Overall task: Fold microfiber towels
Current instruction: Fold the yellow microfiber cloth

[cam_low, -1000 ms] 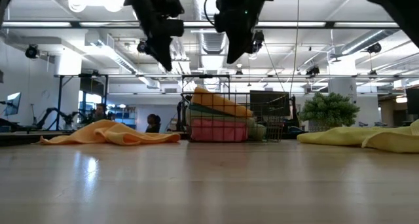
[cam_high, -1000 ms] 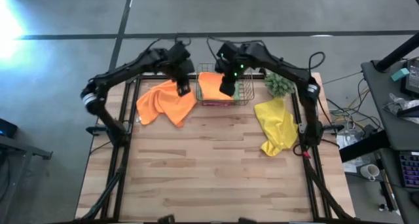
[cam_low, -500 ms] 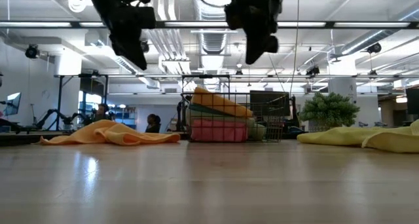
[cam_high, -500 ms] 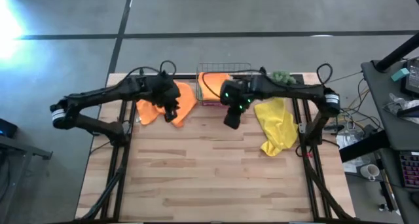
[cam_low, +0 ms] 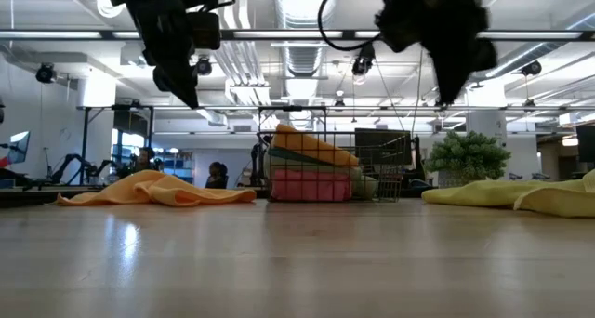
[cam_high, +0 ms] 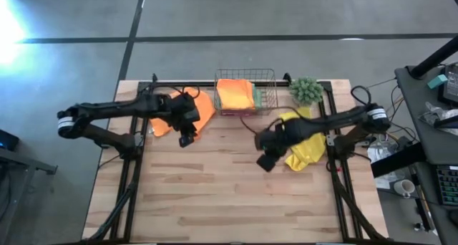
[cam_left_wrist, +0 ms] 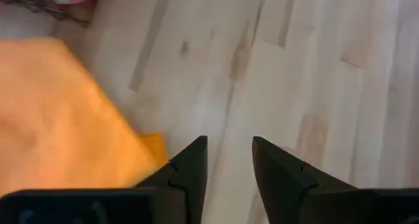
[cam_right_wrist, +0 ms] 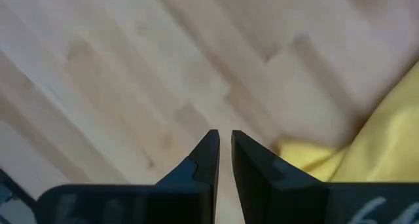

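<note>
A: Where do the two grippers sit?

B: The left gripper [cam_high: 185,136] hangs above the wood just beside the near edge of the orange towel [cam_high: 187,110], which lies spread at the table's [cam_high: 215,195] back left. Its wrist view shows the fingers [cam_left_wrist: 190,165] apart with bare boards between them and nothing held. The right gripper [cam_high: 265,160] hangs over the table just left of the yellow towel [cam_high: 303,139]. Its fingers [cam_right_wrist: 208,155] stand close together, only a thin slit between them, empty.

A: And the rest of the towels?

B: A second orange towel [cam_high: 235,93] tops a folded stack in the wire basket [cam_high: 267,94] at the back middle. From table height the stack shows a green layer [cam_low: 302,160] and a pink one [cam_low: 310,183] under it. The yellow towel lies crumpled at the right side, its tip showing in the right wrist view [cam_right_wrist: 366,145].

A: Anything else?

B: A small green plant [cam_high: 305,90] stands right of the basket, near the back edge. Both arms are clear of the cloth, above the table.
</note>
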